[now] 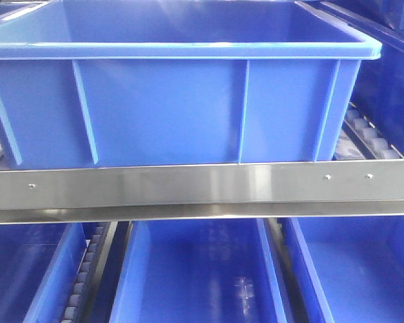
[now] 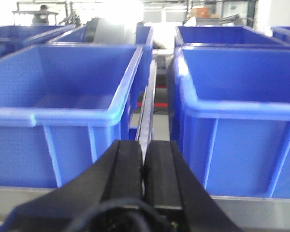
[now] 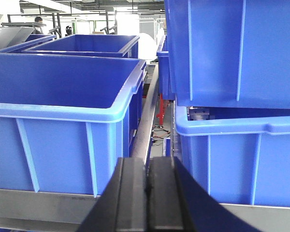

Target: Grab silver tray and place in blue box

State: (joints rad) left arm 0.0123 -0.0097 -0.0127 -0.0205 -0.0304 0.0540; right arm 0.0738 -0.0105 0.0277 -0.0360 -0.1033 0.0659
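The blue box (image 1: pixel 182 101) is smooth moulded plastic with a soft sheen along its rim. Below it a steel rail (image 1: pixel 202 185) looks brushed and reflective, set with small screws. The lower bins (image 1: pixel 198 276) are glossy blue plastic. Both tools' fingers (image 2: pixel 130 169) (image 3: pixel 133 188) look like matt black rubber, though blurred.

deep ribbed blue box (image 1: pixel 182 101) sits upright, open-topped, behind a steel rail (image 1: pixel 202 185).

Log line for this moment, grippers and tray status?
left gripper: shut, empty | right gripper: shut, empty | silver tray: in view | blue box: on rack
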